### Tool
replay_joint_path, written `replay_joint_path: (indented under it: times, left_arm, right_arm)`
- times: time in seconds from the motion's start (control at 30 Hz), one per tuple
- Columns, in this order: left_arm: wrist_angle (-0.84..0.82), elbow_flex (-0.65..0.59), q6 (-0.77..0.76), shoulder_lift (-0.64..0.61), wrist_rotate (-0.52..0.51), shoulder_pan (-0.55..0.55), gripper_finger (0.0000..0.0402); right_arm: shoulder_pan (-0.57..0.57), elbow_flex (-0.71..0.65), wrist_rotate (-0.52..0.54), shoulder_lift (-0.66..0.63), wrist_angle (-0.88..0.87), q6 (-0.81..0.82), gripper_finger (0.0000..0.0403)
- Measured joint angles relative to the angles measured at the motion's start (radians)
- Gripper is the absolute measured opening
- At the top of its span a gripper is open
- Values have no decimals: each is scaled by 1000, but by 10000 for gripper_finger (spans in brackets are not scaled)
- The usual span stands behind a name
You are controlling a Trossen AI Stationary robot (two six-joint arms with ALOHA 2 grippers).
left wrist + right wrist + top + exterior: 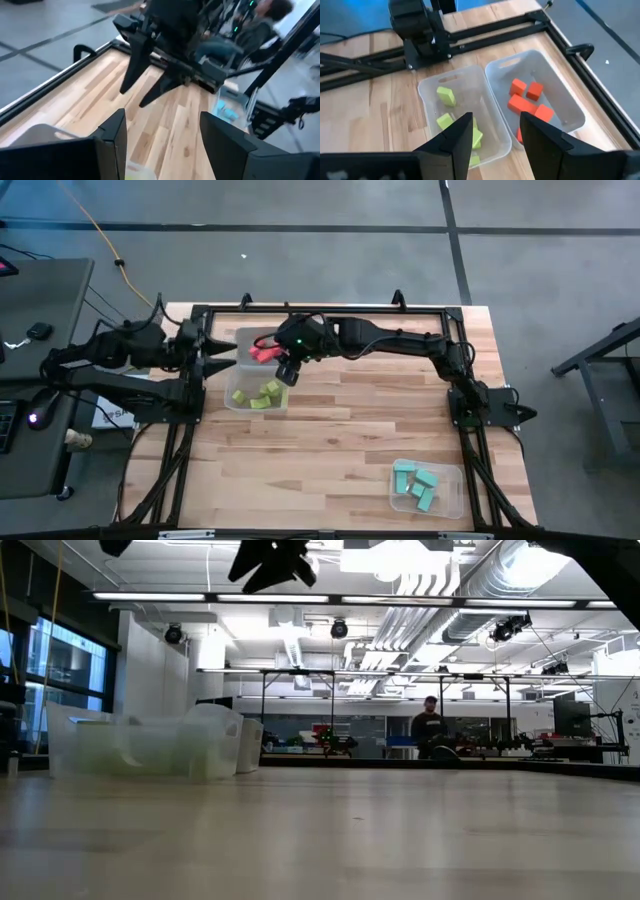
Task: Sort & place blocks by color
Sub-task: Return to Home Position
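Judging by how things lie, we take the sorting as done and the step in hand as the return to rest. The right tool (496, 120) hangs above the green tub (427, 98), fingers partly open with nothing between them. The green blocks (446, 95) lie in that tub, the red blocks (525, 100) lie in the red tub (560, 95) just beside it, and the teal blocks (415, 482) sit in the teal tub (452, 492), well apart at the table's near right corner. In the high view we find no loose block on the table (350, 425).

The left arm is folded at the table's left edge. The left tool (162, 117) is also partly open and empty, and it points across at the 2 neighbouring tubs and at the right arm.

For the next move, we think the right arm, its fingers already clear of the tub rims, should fold back toward its own base on the right. The main risk is swinging into the left tool, which sits near. The left arm seems close to home already and should need little more than a small tuck.
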Motion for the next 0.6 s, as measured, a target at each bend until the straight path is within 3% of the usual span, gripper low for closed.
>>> replay_joint_path:
  times: [0.37,0.6]
  left_arm:
    - [410,-459,12,-260,-14,-73,174]
    - [570,-664,16,-354,-13,-103,174]
  right_arm:
    - [0,30,-4,-40,63,-1,154]
    - [4,30,-7,-80,96,1,154]
